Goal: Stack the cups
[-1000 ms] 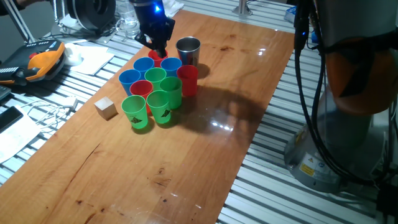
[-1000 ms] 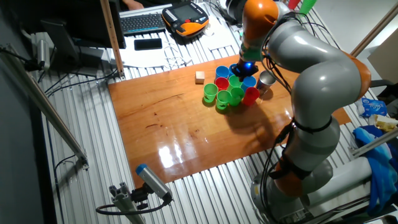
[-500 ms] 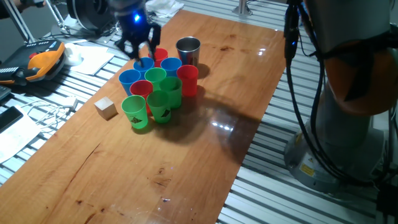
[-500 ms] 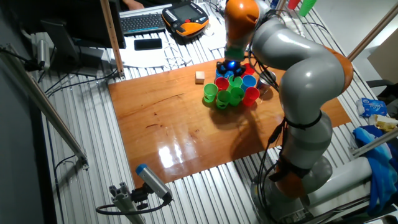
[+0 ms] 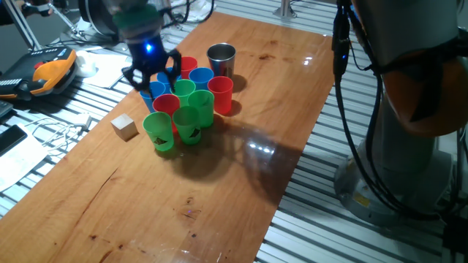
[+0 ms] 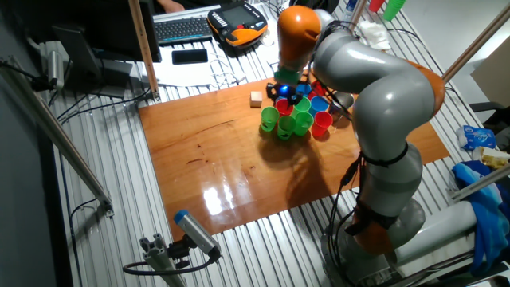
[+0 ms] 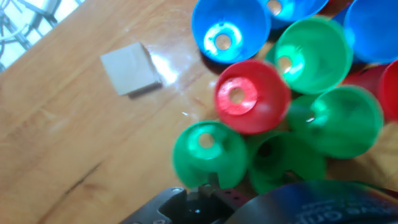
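Observation:
The cups stand in a tight cluster on the wooden table (image 5: 241,168). There are red cups (image 5: 220,93), blue cups (image 5: 201,75), green cups (image 5: 159,130), two of them with a dark logo (image 5: 189,124), and a steel cup (image 5: 221,58) at the back. My gripper (image 5: 153,77) hovers over the blue cups at the cluster's left side, with its fingers spread and nothing between them. It also shows in the other fixed view (image 6: 280,89). The hand view looks down into a blue cup (image 7: 230,28), a red cup (image 7: 252,96) and green cups (image 7: 209,148).
A small wooden cube (image 5: 124,126) lies left of the cluster and also shows in the hand view (image 7: 130,68). An orange pendant (image 5: 47,73), cables and papers lie off the table's left edge. The arm's base (image 5: 409,146) stands to the right.
My gripper has moved from the back of the cluster, by the rear red cup, leftward and forward to above the blue cups. The cups have not moved.

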You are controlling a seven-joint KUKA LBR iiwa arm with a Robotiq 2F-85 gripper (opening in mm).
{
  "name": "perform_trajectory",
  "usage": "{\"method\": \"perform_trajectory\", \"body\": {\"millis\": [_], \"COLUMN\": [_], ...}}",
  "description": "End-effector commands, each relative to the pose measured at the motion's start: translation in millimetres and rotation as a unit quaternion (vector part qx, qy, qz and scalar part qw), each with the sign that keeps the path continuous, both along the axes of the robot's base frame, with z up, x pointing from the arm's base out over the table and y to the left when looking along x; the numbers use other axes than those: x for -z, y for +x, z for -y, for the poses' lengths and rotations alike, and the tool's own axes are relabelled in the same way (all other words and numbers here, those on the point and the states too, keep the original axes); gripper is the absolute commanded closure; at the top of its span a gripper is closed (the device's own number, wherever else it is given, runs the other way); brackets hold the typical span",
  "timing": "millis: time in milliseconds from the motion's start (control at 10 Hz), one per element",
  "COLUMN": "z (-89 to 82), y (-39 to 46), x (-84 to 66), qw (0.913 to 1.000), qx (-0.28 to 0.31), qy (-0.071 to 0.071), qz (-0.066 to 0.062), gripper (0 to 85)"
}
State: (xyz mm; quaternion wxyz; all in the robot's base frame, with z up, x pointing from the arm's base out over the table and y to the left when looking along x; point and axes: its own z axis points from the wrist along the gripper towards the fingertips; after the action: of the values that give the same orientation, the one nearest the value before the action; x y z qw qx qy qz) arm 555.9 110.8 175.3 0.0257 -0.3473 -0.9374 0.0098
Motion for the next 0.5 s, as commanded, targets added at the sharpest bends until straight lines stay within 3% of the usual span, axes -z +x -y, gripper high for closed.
{"method": "perform_trajectory", "body": {"millis": [0,400], "z": [-0.4,10.6], "y": [1.2,0.6], "x": [3.1,18.7], "qw": [1.0000,0.9999], "qx": [0.002,-0.007], "qy": [0.002,0.004], "qz": [0.001,0.010], "gripper": [34.0,34.0]}}
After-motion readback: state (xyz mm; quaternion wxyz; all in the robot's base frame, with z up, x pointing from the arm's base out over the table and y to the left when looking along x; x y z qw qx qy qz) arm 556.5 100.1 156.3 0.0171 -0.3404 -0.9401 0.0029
